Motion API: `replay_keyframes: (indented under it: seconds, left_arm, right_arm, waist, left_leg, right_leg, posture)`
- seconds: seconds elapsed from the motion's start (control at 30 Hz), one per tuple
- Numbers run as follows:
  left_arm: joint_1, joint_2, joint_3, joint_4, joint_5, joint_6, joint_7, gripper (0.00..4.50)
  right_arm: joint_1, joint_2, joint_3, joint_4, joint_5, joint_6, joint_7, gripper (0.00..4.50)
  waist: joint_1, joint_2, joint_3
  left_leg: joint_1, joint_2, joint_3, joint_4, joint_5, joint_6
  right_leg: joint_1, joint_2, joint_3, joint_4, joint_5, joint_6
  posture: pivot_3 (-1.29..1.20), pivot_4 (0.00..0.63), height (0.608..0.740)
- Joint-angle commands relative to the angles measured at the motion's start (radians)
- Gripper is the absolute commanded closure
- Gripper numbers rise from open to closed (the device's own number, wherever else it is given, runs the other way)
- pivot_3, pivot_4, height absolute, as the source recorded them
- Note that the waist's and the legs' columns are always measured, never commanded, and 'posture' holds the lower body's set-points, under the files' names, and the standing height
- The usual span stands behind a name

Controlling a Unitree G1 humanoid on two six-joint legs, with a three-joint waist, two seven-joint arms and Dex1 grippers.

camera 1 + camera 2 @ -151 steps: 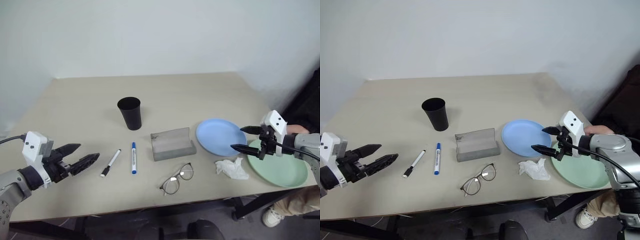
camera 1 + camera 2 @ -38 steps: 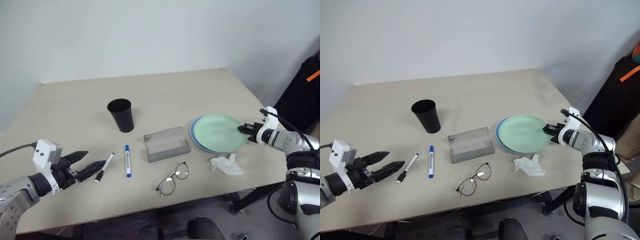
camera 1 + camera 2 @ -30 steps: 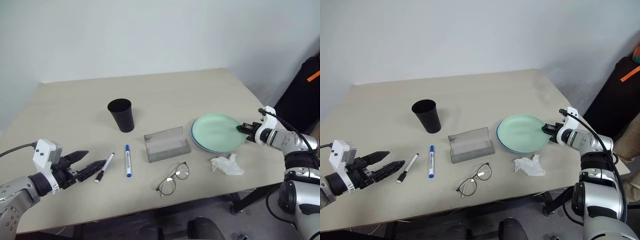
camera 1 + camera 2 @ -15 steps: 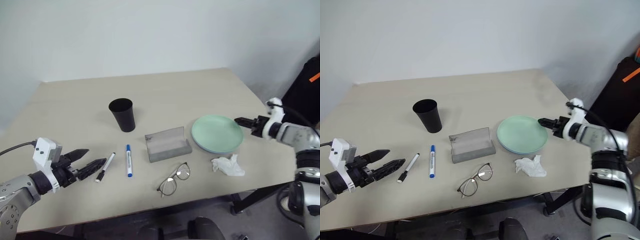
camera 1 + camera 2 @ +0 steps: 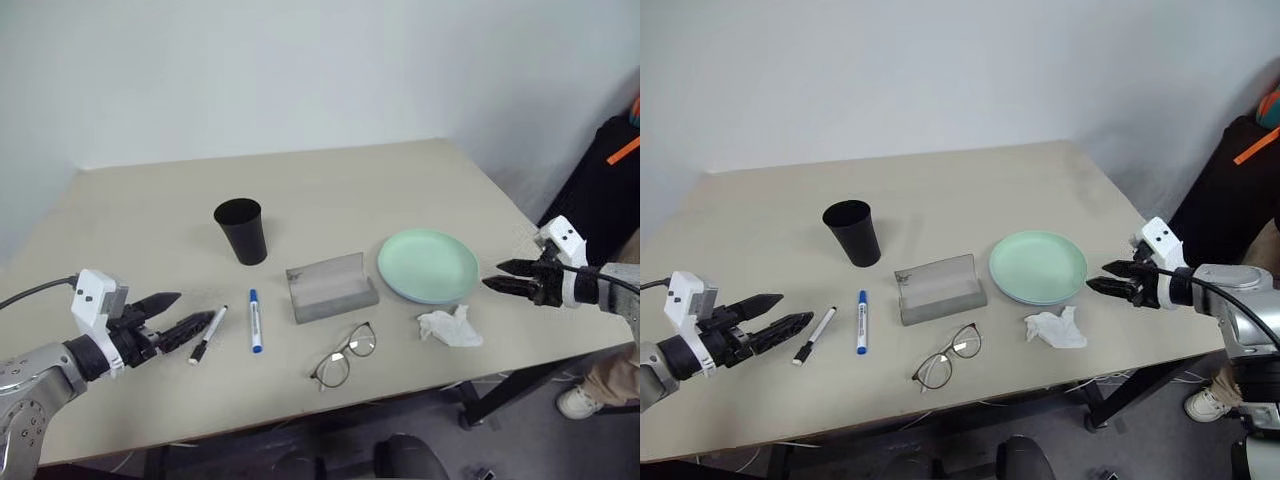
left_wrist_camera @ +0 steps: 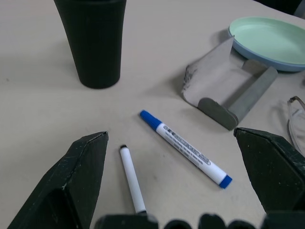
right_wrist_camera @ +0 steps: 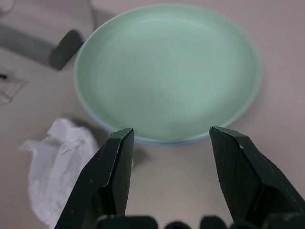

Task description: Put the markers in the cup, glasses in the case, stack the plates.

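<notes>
With the mint-green round plate (image 5: pixel 428 264) lying on the light blue one, whose rim just peeps out beneath it at the right of the beige table (image 5: pixel 330 180), the plate step looks done, and the likely next move falls to the left gripper (image 5: pixel 190 318), which hangs over the near-left part of the table with its two black fingers spread wide and nothing between them. What matters is how the slim white-barrelled marker with the black cap (image 5: pixel 204 334) lies against that gripper: it rests flat on the table just beyond the fingertips, its long axis running from near-left to far-right, black cap towards the near edge, so it lies almost in line with the fingers rather than across them, and I judge the jaws could close across the barrel without the wrist having to roll. The blue-capped white marker (image 5: pixel 253 320) lies just to its right, pointing near to far. The matte black tapered tumbler (image 5: pixel 241 230) stands upright farther off and between the two from side to side. The grey felt-like hinged case (image 5: pixel 331 287) sits open mid-table with the thin wire-framed round spectacles (image 5: pixel 341 355) nearer the front edge. The right gripper (image 5: pixel 512 281), fingers parted and empty, hovers right of the plates, beyond a crumpled white tissue (image 5: pixel 450 327), well apart from both markers
</notes>
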Motion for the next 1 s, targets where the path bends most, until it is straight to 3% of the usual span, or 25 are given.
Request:
replay_keyframes:
  seconds: [0.03, 0.47, 1.0]
  left_arm:
    - [-0.014, 0.01, 0.002, -0.016, 0.004, -0.018, -0.008, 0.0]
    - [0.009, -0.001, -0.007, -0.026, 0.014, -0.008, 0.027, 0.0]
    - [0.001, 0.0, -0.018, -0.019, 0.022, -0.02, 0.027, 0.0]
  right_arm:
    - [0.017, 0.001, 0.011, -0.103, 0.009, 0.013, -0.005, 1.78]
    - [0.106, -0.011, 0.081, -0.238, 0.02, 0.051, 0.017, 1.78]
    - [0.196, -0.057, 0.169, -0.312, -0.047, -0.043, 0.052, 1.78]
  waist:
    - [0.0, 0.0, 0.0]
    - [0.0, -0.001, 0.0]
    - [0.012, -0.004, 0.001]
  left_leg:
    - [0.0, 0.0, 0.0, 0.0, 0.0, 0.0]
    - [-0.001, 0.0, 0.0, 0.0, 0.0, 0.0]
    - [-0.001, 0.0, 0.0, 0.0, 0.0, 0.0]
  right_leg:
    - [0.0, 0.0, 0.0, 0.0, 0.0, 0.0]
    - [-0.001, 0.0, 0.0, -0.001, 0.0, 0.0]
    - [-0.001, 0.0, -0.001, -0.001, 0.0, 0.0]
  posture:
    - [0.0, 0.0, 0.74]
    - [0.0, 0.0, 0.74]
    - [0.0, 0.0, 0.74]
